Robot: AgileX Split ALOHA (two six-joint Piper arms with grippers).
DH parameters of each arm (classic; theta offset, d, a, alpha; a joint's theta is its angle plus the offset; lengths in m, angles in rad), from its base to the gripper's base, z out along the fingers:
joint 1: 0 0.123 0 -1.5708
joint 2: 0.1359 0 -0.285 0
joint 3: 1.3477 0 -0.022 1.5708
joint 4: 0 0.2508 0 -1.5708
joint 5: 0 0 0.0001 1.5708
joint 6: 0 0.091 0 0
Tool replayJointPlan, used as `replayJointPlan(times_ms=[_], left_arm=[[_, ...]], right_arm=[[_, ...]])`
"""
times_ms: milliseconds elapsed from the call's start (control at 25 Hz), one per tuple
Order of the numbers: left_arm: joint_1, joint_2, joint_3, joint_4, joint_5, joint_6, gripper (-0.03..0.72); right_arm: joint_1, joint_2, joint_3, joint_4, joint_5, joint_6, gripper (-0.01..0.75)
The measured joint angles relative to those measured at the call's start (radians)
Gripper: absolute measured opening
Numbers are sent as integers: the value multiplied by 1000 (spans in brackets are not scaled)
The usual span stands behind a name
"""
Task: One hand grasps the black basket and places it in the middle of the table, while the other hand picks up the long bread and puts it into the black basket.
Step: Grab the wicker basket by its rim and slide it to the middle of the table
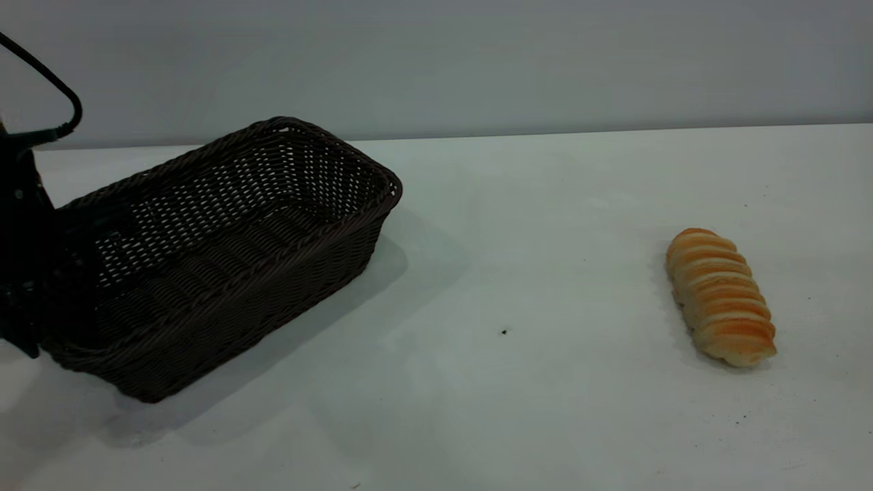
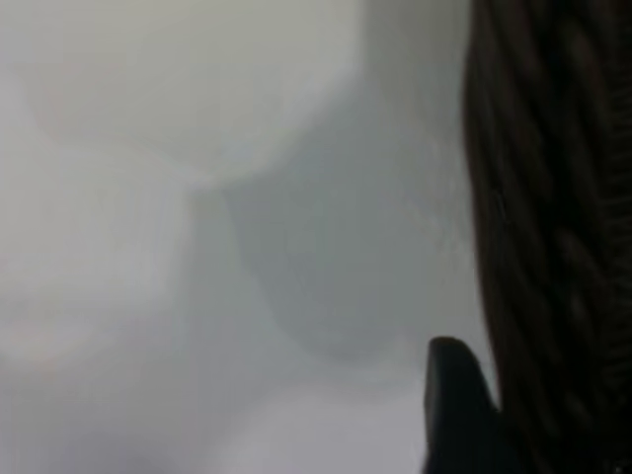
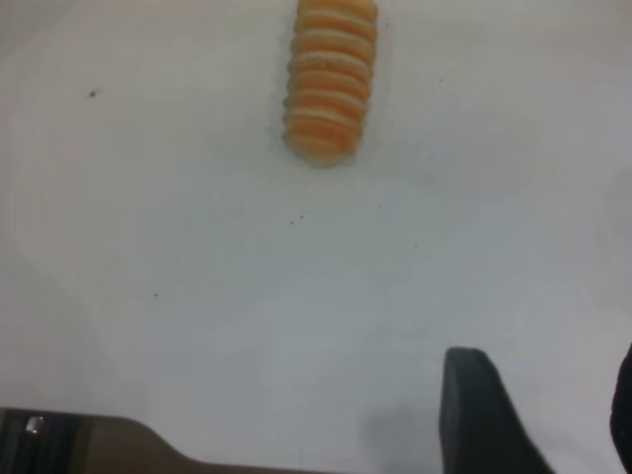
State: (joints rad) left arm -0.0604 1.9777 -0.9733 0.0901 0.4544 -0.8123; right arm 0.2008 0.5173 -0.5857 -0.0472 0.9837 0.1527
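Observation:
The black basket (image 1: 225,252) lies at the table's left, its long side running diagonally away. My left gripper (image 1: 31,286) is at the basket's near left end and closing on its end wall. In the left wrist view one black finger (image 2: 456,405) is close to the outside of the woven wall (image 2: 553,237); the other finger is hidden behind it. The long bread (image 1: 721,296) lies alone at the right of the table (image 1: 518,225). My right gripper (image 3: 548,415) hovers open over bare table, a good way short of the bread (image 3: 331,84), and is out of the exterior view.
A grey wall runs behind the table's far edge. A black cable (image 1: 51,82) loops above the left arm. A few dark specks (image 1: 504,331) dot the tabletop between basket and bread. The table's edge (image 3: 89,439) shows close to the right gripper.

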Motion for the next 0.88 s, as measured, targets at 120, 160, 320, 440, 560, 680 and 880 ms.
replayJointPlan(times_ms=[120,160,320,440,560,680,880], left_arm=[[0,2,0,2,-15,-41,252],[2,2,-1,2,-25,-55,200],[5,2,-4,33,-55,-63,163],[5,2,-6,42,-61,-44,163],[0,-1,-24,-10,-37,72,165],[-8,-1,-47,-157,-2,298,165],[-13,-1,-81,-454,75,738,151]], right_arm=[[0,0,0,0,0,0,315],[0,0,0,0,0,0,315],[0,0,0,1,0,0,315],[0,0,0,1,0,0,315],[0,0,0,2,0,0,315],[0,0,0,10,0,0,315],[0,0,0,15,0,0,315]])
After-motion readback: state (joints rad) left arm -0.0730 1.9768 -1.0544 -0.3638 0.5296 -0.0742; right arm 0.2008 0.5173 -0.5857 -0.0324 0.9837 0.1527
